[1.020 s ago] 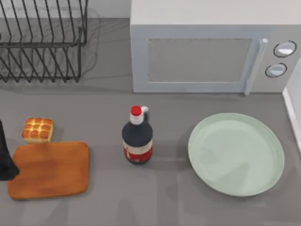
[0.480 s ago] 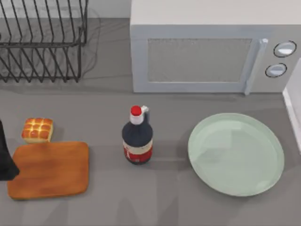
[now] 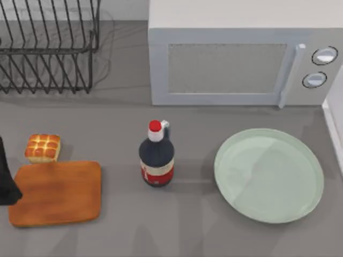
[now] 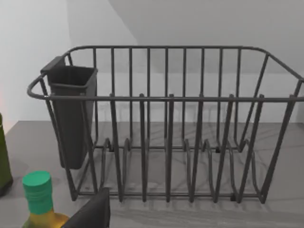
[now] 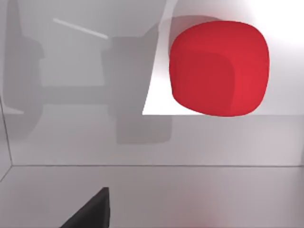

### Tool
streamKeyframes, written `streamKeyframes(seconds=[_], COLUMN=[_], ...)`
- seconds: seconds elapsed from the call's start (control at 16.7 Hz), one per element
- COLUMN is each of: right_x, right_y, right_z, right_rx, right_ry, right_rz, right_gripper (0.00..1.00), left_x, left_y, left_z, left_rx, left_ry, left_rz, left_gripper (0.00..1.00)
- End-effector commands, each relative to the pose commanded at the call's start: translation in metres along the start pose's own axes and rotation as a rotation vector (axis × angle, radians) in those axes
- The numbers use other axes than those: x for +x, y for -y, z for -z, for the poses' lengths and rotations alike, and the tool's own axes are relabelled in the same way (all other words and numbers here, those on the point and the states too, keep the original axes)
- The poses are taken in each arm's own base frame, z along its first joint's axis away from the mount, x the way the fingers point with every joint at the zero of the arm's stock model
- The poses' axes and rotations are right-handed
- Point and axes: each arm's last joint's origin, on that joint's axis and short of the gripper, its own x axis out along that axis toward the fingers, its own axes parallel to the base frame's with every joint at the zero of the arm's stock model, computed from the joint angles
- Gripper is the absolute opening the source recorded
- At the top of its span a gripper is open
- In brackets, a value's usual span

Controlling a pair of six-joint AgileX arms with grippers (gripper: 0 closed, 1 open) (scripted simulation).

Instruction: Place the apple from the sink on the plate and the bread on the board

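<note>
Two placements are both undone. From above, the bread sits just beside the board, off its far edge; the plate lies bare at the right, and the left arm is parked at the left edge. The left wrist view faces a dish rack. The right wrist view looks down on the apple in the sink, so I judge the reach for it is in hand; next comes a descent over it. Neither gripper's opening can be told. Nothing on the table has shifted since the earlier frames.

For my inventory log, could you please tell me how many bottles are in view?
3: a dark bottle between board and plate; a green-capped bottle and a dark green one before the rack. Others may be hidden.
</note>
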Motion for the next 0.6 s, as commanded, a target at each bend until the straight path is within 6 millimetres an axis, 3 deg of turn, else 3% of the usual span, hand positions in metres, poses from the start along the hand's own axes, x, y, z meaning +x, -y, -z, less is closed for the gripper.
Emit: streamKeyframes(seconds=[0.3, 0.42, 0.6], right_x=[0.006, 0.025, 0.068], right_y=[-0.002, -0.001, 0.002], right_z=[-0.001, -0.004, -0.008], right_rx=[-0.004, -0.004, -0.003], right_ry=[-0.001, -0.004, 0.002], right_rz=[0.000, -0.001, 0.001], right_gripper=[1.00, 1.00, 1.00], left_x=[0.000, 0.000, 0.000], left_y=[0.000, 0.000, 0.000], left_z=[0.000, 0.000, 0.000], left_rx=[0.000, 0.000, 0.000], left_ry=[0.000, 0.000, 0.000], left_rz=[0.000, 0.000, 0.000], left_gripper=[1.00, 1.00, 1.00])
